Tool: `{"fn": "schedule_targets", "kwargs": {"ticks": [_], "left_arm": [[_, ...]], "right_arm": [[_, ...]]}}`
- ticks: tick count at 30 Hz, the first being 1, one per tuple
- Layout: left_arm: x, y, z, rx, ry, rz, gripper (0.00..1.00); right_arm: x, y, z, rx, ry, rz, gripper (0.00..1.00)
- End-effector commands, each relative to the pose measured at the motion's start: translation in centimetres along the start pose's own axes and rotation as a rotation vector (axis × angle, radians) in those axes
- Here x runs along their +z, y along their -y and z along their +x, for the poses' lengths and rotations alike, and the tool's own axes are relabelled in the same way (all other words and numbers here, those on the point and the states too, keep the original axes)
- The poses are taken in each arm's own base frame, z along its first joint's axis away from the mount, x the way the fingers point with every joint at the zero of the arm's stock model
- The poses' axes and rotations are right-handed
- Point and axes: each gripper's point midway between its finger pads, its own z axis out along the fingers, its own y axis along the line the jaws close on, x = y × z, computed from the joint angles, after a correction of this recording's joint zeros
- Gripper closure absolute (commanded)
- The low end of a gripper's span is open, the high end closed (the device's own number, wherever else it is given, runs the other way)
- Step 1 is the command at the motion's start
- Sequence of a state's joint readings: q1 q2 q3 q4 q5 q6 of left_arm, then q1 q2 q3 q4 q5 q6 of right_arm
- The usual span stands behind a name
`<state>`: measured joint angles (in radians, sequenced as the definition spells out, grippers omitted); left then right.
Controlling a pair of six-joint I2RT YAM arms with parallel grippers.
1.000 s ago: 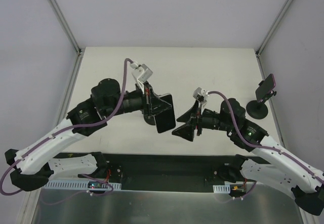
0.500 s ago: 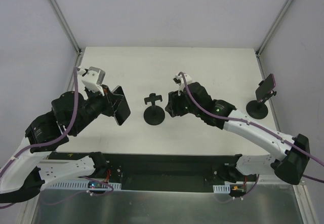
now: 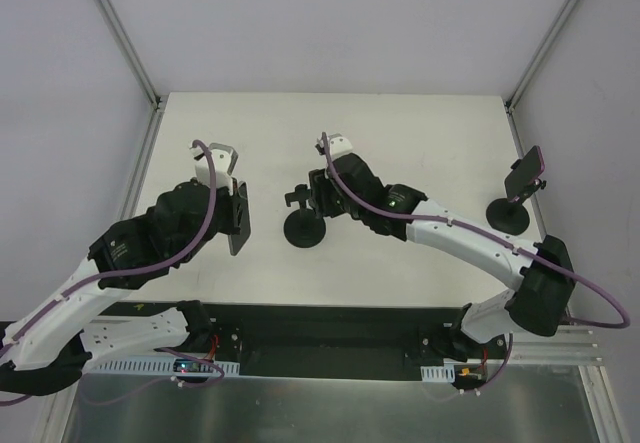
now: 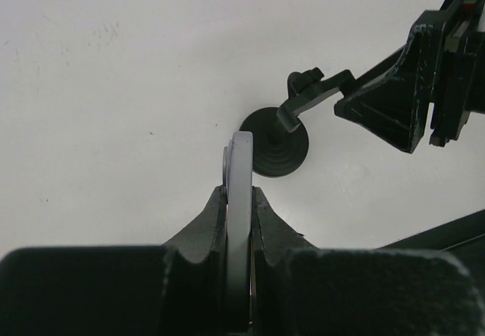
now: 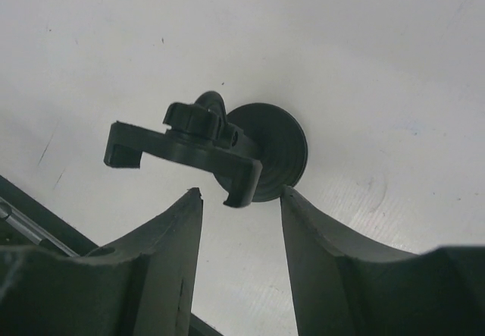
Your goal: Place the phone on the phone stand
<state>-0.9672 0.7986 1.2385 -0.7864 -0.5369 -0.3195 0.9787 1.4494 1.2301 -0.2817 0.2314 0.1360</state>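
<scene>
My left gripper (image 3: 240, 221) is shut on the phone (image 3: 236, 225), a thin dark slab held on edge above the table, left of the phone stand (image 3: 303, 227). In the left wrist view the phone (image 4: 241, 161) stands edge-on between my fingers (image 4: 240, 192), with the stand's round base (image 4: 279, 151) just beyond it. My right gripper (image 3: 318, 195) is open at the stand's clip, on its right side. In the right wrist view the clip (image 5: 182, 148) and the disc base (image 5: 267, 154) sit just past my open fingertips (image 5: 239, 193), which touch nothing.
A second, similar stand (image 3: 508, 215) stands at the table's right edge with another phone (image 3: 526, 172) clipped on it. The table's white side walls rise left and right. The black mounting rail (image 3: 320, 328) runs along the near edge.
My left gripper swung left with the phone, uncovering the stand, then moved slightly back toward it. My right gripper reached forward and left, up to the stand's clip.
</scene>
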Motion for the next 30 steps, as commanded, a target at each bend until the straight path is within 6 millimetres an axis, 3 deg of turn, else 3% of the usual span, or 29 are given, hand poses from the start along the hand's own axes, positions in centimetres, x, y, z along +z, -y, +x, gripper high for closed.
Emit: {"fn": "schedule_targets", "kwargs": {"ticks": [1,5,11,13,16,26,30], "left_arm": [[0.3,0.0,-1.2,0.007,0.05,-0.007,1.0],[0.2,0.7,-0.9,0.013,0.052,0.043,1.0],[0.5,1.2,-0.5,0.023,0.036,0.069,1.0],[0.4,1.4,-0.6,0.02,0.039,0.08,1.0],[0.3,2.5,-1.2,0.01,0.053,0.138,1.0],[0.2,10.9,-4.2,0.027,0.192,0.563,1.0],[-1.7,15.7,-4.6,0.071,0.29,0.871,1.0]], "right_arm": [[0.7,-0.2,-2.8,0.003,0.055,0.054,0.53],[1.3,-0.5,-3.6,-0.003,0.06,0.06,0.59],[1.7,-0.1,-3.9,-0.033,0.058,0.09,0.79],[1.4,0.0,-4.0,-0.041,0.058,0.097,0.9],[0.9,0.3,-4.0,-0.06,0.06,0.1,0.97],[-1.8,-1.9,-3.2,-0.222,0.046,-0.16,0.99],[-3.5,-4.4,-1.8,-0.243,0.012,-0.457,0.99]]}}
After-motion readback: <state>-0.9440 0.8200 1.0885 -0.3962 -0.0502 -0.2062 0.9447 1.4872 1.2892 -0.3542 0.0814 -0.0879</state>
